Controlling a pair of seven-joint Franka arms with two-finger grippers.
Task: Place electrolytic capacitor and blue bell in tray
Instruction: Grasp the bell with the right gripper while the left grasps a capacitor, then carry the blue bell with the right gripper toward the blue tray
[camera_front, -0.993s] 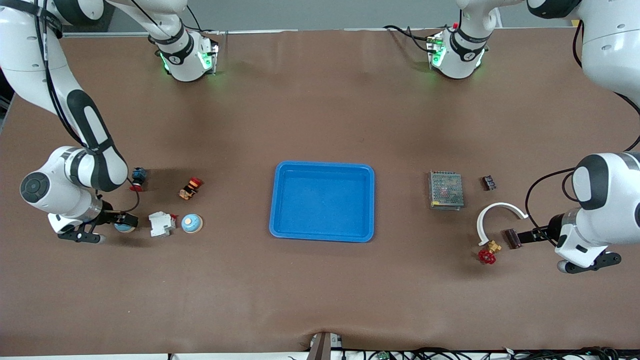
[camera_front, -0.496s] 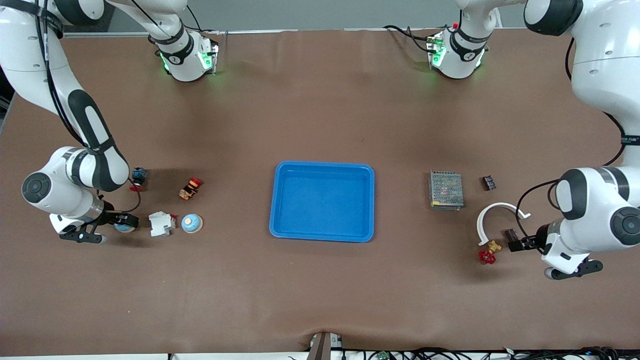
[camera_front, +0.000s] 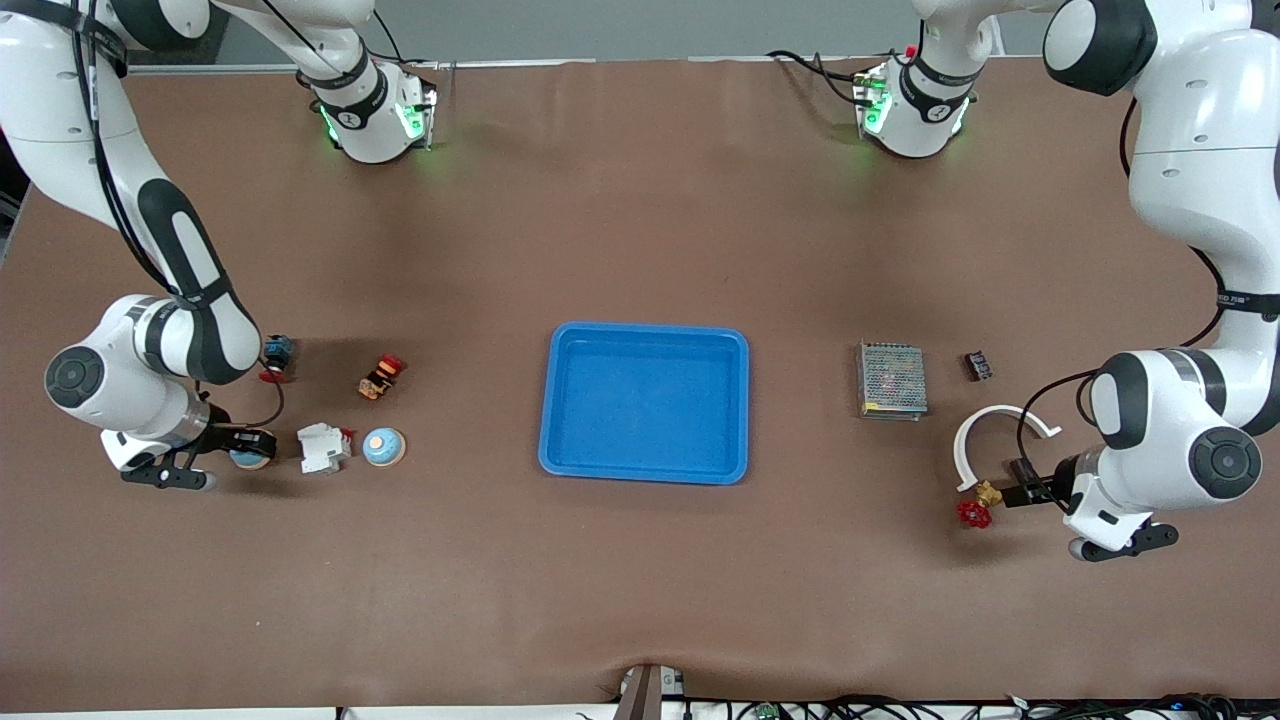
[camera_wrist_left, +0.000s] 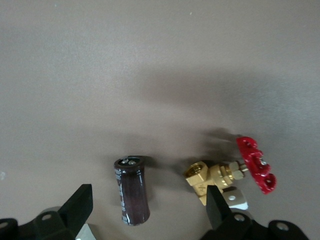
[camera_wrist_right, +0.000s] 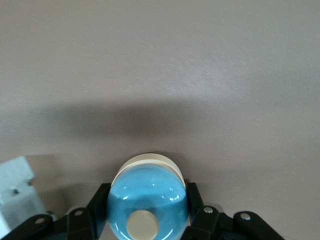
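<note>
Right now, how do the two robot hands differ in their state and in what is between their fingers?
The right hand is shut on the blue bell; the left hand is open, holding nothing. The bell is gripped between the right fingers; the electrolytic capacitor lies loose between the left fingers, beside a brass valve. Both hands are low at the table.

From high across the tabletop (camera_front: 640, 200) we face both bases. Our wrist cameras look down closely, one on the electrolytic capacitor (camera_wrist_left: 132, 190), one on the blue bell (camera_wrist_right: 147, 202).
</note>
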